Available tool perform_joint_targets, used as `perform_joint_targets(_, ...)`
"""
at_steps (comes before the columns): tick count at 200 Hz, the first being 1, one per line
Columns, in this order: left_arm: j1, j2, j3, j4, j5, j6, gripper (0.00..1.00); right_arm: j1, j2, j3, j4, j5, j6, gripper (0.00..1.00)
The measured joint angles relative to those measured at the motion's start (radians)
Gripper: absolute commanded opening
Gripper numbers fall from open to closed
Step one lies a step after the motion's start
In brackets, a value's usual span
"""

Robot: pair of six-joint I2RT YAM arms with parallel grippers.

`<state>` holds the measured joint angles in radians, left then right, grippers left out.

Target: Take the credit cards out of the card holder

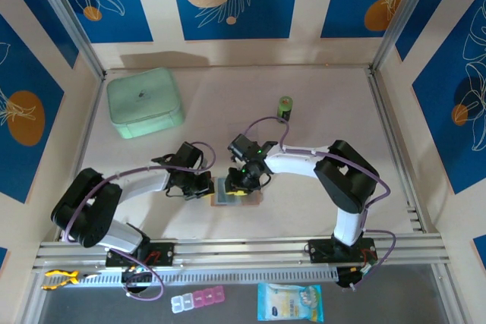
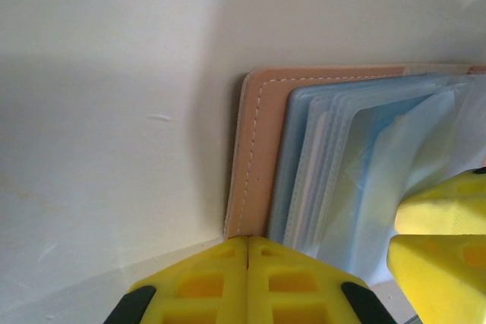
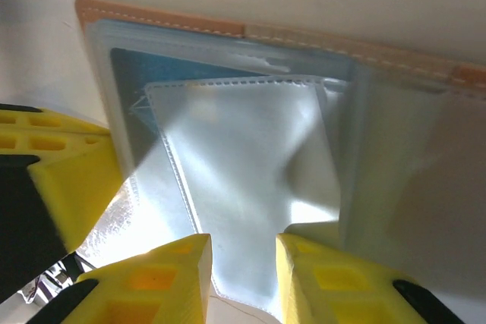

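Card holder (image 1: 228, 191) lies open on the table (image 1: 304, 111), at the near middle, between your two arms. Your left gripper (image 2: 248, 278) has its jaws together, tips at the holder's left cover, seemingly pinning it down. Your right gripper (image 3: 243, 263) stands with jaws apart astride a clear sleeve (image 3: 243, 165); a blue card (image 3: 163, 70) sits in a pocket beyond. You look to be lining up a pull: close on a card edge, not just plastic, then draw it out.
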<state>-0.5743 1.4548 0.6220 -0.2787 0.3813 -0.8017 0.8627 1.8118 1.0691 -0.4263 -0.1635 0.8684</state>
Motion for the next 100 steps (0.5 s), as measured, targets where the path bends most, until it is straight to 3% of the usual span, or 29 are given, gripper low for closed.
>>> perform_joint_targets(52, 0.000, 0.002, 0.021, -0.037, -0.013, 0.000, 0.03, -0.009, -0.006, -0.023, 0.019, -0.002, 0.001, 0.30)
perform_joint_targets(100, 0.000, -0.053, 0.052, -0.060, -0.016, -0.007, 0.14, -0.023, -0.048, -0.088, 0.078, -0.022, 0.016, 0.29)
